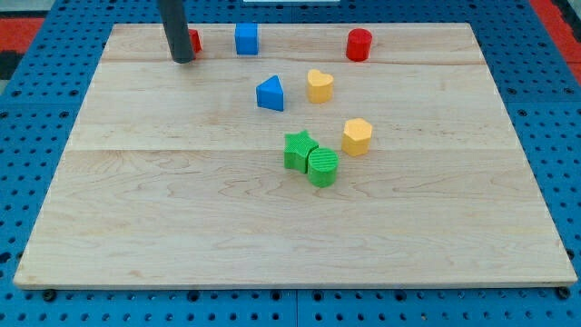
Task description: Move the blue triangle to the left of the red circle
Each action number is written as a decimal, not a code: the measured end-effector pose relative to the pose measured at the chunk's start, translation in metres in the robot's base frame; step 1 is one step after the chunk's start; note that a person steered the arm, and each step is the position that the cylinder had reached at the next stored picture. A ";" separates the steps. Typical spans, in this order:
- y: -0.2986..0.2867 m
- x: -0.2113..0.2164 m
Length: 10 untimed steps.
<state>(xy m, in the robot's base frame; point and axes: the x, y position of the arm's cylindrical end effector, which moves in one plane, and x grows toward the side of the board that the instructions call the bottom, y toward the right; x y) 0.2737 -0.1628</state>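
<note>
Tabletop: a pale wooden tabletop (182, 218) of joined planks, lying on a blue pegboard (36, 182) that shows past all its edges.
Rod: a straight dark rod comes down from the view's top near the tabletop's top-left corner; my tip (182, 60) rests on the wood close to the top edge.
Pincer: the arm carries no pincer, only the rod, so there are no jaws to be apart or together.
Blue triangle: the blue triangular block (270, 94) sits in the upper middle of the tabletop, a little below the top edge, well apart from my tip, toward the view's right and bottom from it.
Red circle: the red round cylinder block (359, 44) stands near the top edge, right of centre; the blue triangular block lies toward the view's left and bottom from it, with a clear gap.
Red block by the rod: a small red block (195, 42) shows just behind the rod on its right side; most of it is hidden, so its shape cannot be told.
Blue square: a blue cube block (246, 39) stands near the top edge, between the rod and the red cylinder.
Yellow heart: a yellow heart-shaped block (320, 85) is just beside the blue triangle, on its right.
Yellow block: a second yellow block (357, 136), roughly hexagonal, lies nearer the tabletop's centre.
Green pair: a green star-shaped block (298, 149) and a green round block (322, 166) touch each other near the centre.
</note>
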 end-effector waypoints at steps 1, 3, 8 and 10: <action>0.031 0.022; 0.069 0.098; 0.139 0.041; 0.087 0.024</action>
<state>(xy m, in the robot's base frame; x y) 0.2973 -0.0756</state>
